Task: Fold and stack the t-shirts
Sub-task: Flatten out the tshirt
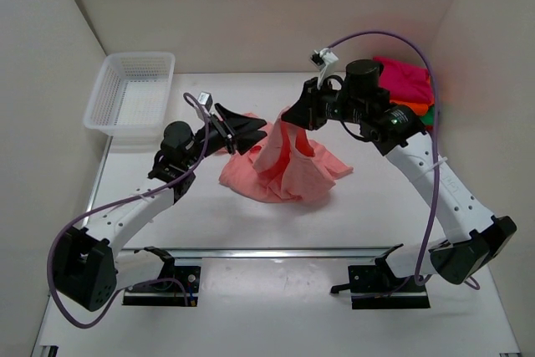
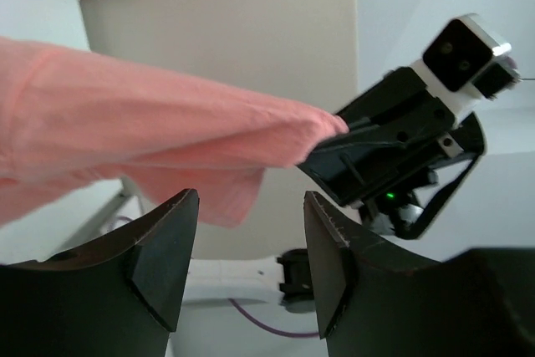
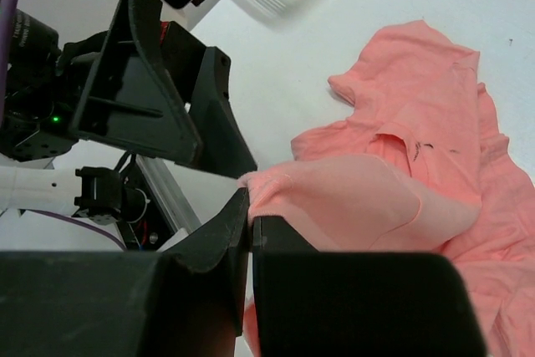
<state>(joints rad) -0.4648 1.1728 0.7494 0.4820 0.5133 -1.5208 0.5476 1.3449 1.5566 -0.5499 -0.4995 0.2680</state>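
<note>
Salmon-pink shirt (image 1: 288, 175) lies crumpled mid-table, slightly left of centre. One part is pulled up off the table (image 1: 376, 215) into a peak while the rest spreads loose and wrinkled below it, not folded. Right gripper (image 3: 251, 220) is clenched on the edge of that raised part, fingers pressed together with a bit of pink cloth pinched between them; the cloth drapes down from the pinch to the heap. Left gripper (image 1: 261, 131) is released, jaws spread wide with nothing held. It points at the lifted cloth from the left, its tips just beside it. In the left wrist view the stretched pink fabric runs across above the open fingers (image 2: 167, 248), with a lower flap hanging near the gap; can't tell if it touches them. The two grippers face each other, close together over the left side of the shirt. The other shirts sit in a pile at the far right corner of the table, behind the right arm: magenta shirt (image 1: 405, 77) on top, orange shirt (image 1: 410, 109) under it, and green shirt (image 1: 429, 117) peeking out at the right edge. That pile is well apart from the pink one. Can't tell how neatly those are folded. A white mesh basket (image 1: 140, 55) is at the far left corner, upright, away from both shirts and grippers.
</note>
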